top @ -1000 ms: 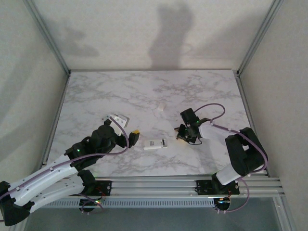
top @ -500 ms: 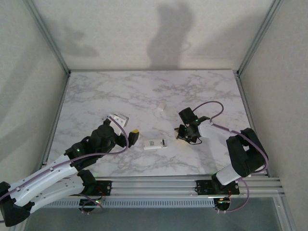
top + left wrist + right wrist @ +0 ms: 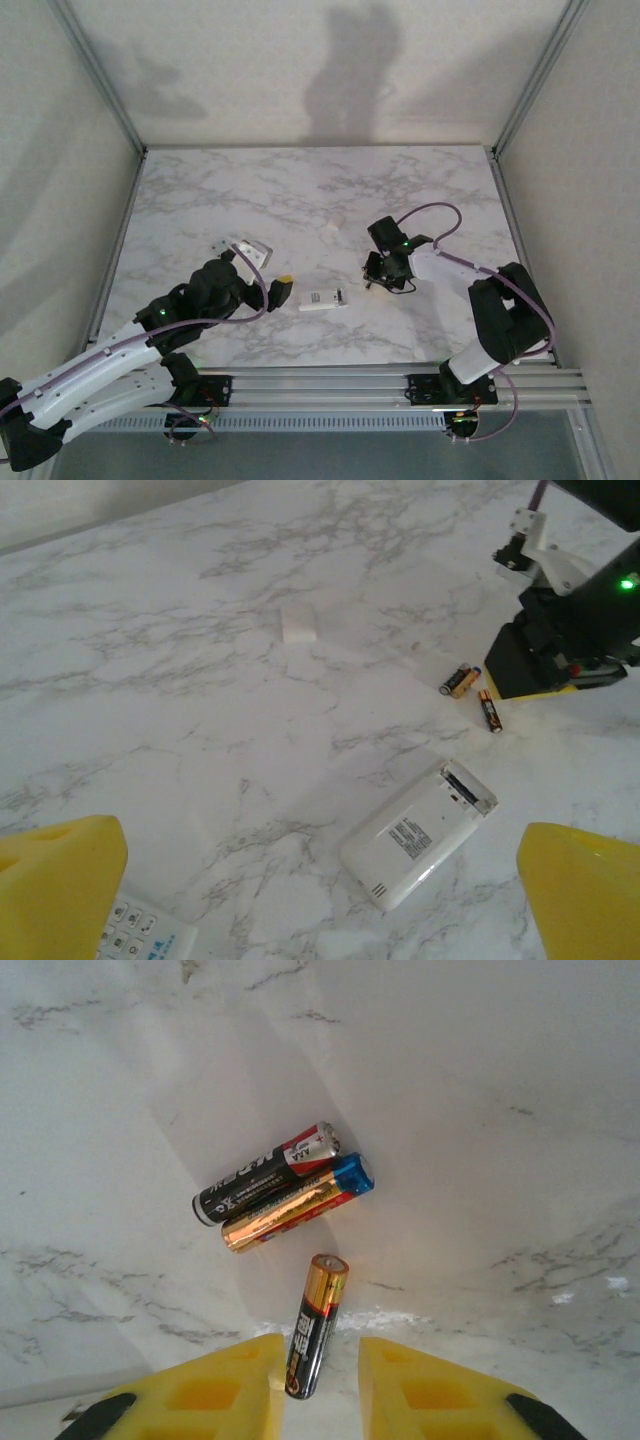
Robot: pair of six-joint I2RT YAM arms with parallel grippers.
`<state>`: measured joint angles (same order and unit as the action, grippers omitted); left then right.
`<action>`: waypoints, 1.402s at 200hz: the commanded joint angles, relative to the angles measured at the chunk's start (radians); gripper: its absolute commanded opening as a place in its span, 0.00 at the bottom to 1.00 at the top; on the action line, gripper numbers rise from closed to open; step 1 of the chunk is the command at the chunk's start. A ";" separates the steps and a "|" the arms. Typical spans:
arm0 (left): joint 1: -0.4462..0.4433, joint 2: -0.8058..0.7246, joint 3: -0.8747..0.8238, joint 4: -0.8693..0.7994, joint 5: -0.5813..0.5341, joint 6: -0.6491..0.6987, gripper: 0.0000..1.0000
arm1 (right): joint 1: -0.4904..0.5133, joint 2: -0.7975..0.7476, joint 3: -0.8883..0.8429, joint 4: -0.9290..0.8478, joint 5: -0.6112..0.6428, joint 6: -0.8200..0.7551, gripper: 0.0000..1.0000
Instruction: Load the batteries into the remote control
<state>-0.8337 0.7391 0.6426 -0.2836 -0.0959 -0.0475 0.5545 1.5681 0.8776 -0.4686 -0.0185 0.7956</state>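
Note:
The remote control (image 3: 415, 835) (image 3: 322, 299) lies face down on the marble, its battery bay open at the right end. Three batteries lie to its right. Two of them (image 3: 280, 1190) (image 3: 458, 681) touch side by side, and a black-and-gold one (image 3: 317, 1325) (image 3: 489, 710) lies apart, nearer me. My right gripper (image 3: 315, 1380) (image 3: 378, 278) points down over that single battery. Its yellow fingers stand narrowly open on either side of the battery's near end, with a gap on the right. My left gripper (image 3: 320, 900) (image 3: 262, 270) hovers wide open, left of the remote control, holding nothing.
A second white remote with small buttons (image 3: 140, 935) (image 3: 245, 247) lies beside my left gripper. A small white cover piece (image 3: 298, 623) (image 3: 335, 222) rests farther back. Metal frame posts and walls border the table.
My right gripper has shifted slightly back and left, and its jaws have parted a little around the single battery. My left arm has hardly moved.

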 commanded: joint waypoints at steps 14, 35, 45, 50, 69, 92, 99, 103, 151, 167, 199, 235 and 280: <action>0.008 -0.010 -0.012 0.018 0.041 0.022 1.00 | 0.008 0.049 0.047 -0.007 0.040 -0.019 0.25; 0.008 -0.009 -0.012 0.017 0.040 0.024 1.00 | 0.007 0.073 0.052 0.004 0.034 -0.018 0.24; 0.008 -0.008 -0.012 0.015 0.040 0.023 0.99 | 0.007 0.082 0.054 0.005 0.035 -0.015 0.23; 0.009 -0.008 -0.012 0.016 0.039 0.023 1.00 | 0.007 0.084 0.054 0.007 0.037 -0.015 0.23; 0.008 -0.009 -0.012 0.017 0.038 0.021 0.99 | 0.007 0.089 0.050 0.006 0.046 -0.018 0.21; 0.009 -0.008 -0.014 0.017 0.033 0.023 1.00 | 0.007 0.095 0.047 -0.003 0.055 -0.025 0.19; 0.008 -0.006 -0.013 0.016 0.027 0.023 1.00 | 0.007 0.095 0.045 -0.006 0.058 -0.025 0.18; 0.008 -0.006 -0.013 0.014 0.025 0.023 1.00 | 0.007 0.095 0.044 -0.009 0.058 -0.025 0.18; 0.008 -0.012 -0.016 0.017 0.031 0.023 0.99 | 0.010 -0.009 -0.014 -0.019 0.050 -0.032 0.12; 0.010 -0.007 -0.015 0.018 0.030 0.014 1.00 | 0.021 -0.094 -0.048 0.031 0.003 -0.067 0.12; 0.021 0.064 0.104 -0.090 -0.111 -0.362 0.99 | 0.100 -0.237 -0.071 0.092 0.042 -0.118 0.11; 0.023 0.137 0.038 -0.005 0.010 -0.690 0.95 | 0.156 -0.272 -0.088 0.170 0.047 -0.158 0.11; 0.026 0.250 -0.106 0.194 0.114 -0.812 0.85 | 0.176 -0.244 -0.123 0.249 0.001 -0.176 0.11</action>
<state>-0.8146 0.9241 0.5770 -0.1997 -0.0536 -0.7300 0.7128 1.3022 0.7883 -0.2836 -0.0006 0.6468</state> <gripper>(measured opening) 0.865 0.115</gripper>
